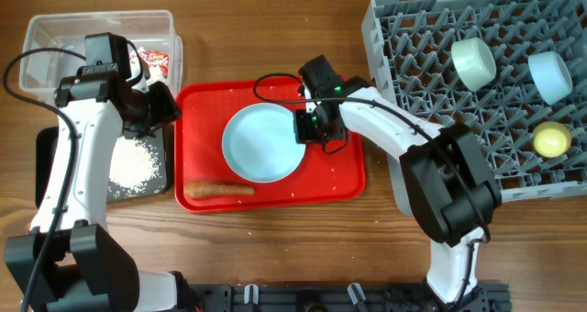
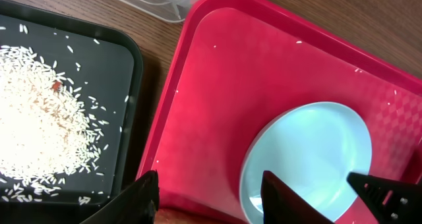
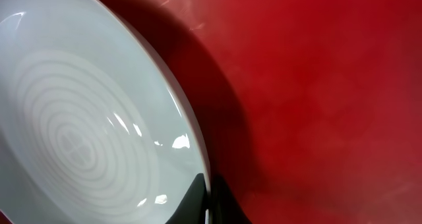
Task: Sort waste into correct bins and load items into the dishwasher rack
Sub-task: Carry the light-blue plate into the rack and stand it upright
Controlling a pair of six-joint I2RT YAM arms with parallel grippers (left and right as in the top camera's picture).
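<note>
The light-blue plate (image 1: 261,144) lies on the big red serving tray (image 1: 348,179). My right gripper (image 1: 309,128) is shut on the plate's right rim; the right wrist view shows the fingers (image 3: 210,199) pinching the plate (image 3: 79,132) at its edge. My left gripper (image 1: 163,110) is open and empty over the red tray's left edge, with its fingers (image 2: 211,197) apart. The orange-brown food stick (image 1: 218,191) lies at the tray's front left. Rice (image 1: 136,162) is heaped in the black tray (image 1: 163,185). Wrappers (image 1: 154,62) lie in the clear tub (image 1: 55,46). The spoon is out of view.
The grey dishwasher rack (image 1: 431,64) at the right holds a pale-green bowl (image 1: 473,62), a light-blue bowl (image 1: 550,76) and a yellow cup (image 1: 551,139). The black tray (image 2: 125,59) is close to the red tray (image 2: 264,59). Stray grains dot the red tray.
</note>
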